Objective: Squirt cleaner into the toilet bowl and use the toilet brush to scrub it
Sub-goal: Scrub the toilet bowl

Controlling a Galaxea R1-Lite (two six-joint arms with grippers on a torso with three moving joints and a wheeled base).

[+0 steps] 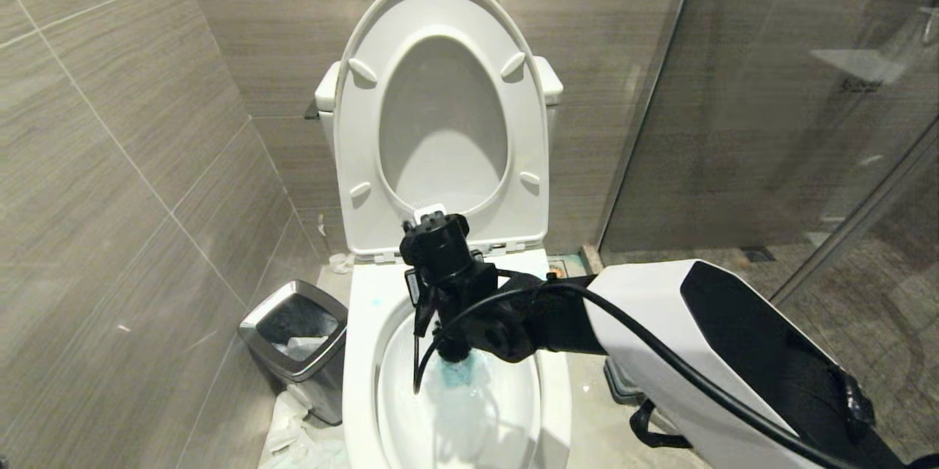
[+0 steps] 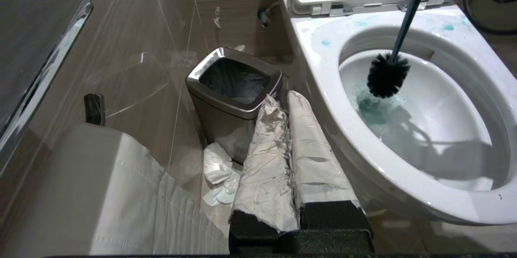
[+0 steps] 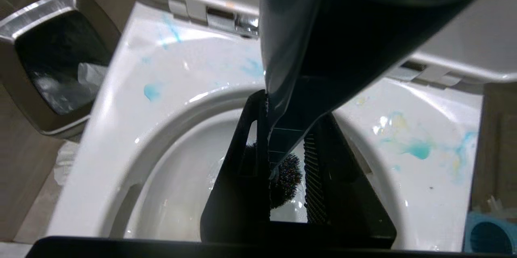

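Note:
The white toilet bowl [image 1: 359,351] stands open, its seat and lid raised against the wall. My right gripper [image 3: 288,124] points down over the bowl [image 3: 133,100] and is shut on the dark teal handle of the toilet brush [image 3: 291,48]. The black bristle head [image 2: 387,76] sits low inside the bowl [image 2: 323,72], just above a turquoise pool of cleaner [image 2: 373,108]. That pool of cleaner [image 1: 461,375] also shows in the head view, and pale blue smears of cleaner [image 3: 416,149] mark the rim. My left gripper [image 2: 282,100], its fingers wrapped in white, is shut and empty beside the bowl.
A steel-rimmed waste bin [image 1: 297,337] stands left of the toilet, with crumpled paper [image 1: 293,432] on the floor by it. Tiled wall closes the left side. A glass shower door [image 1: 770,87] closes the right. The blue brush holder [image 3: 488,238] stands on the floor right of the bowl.

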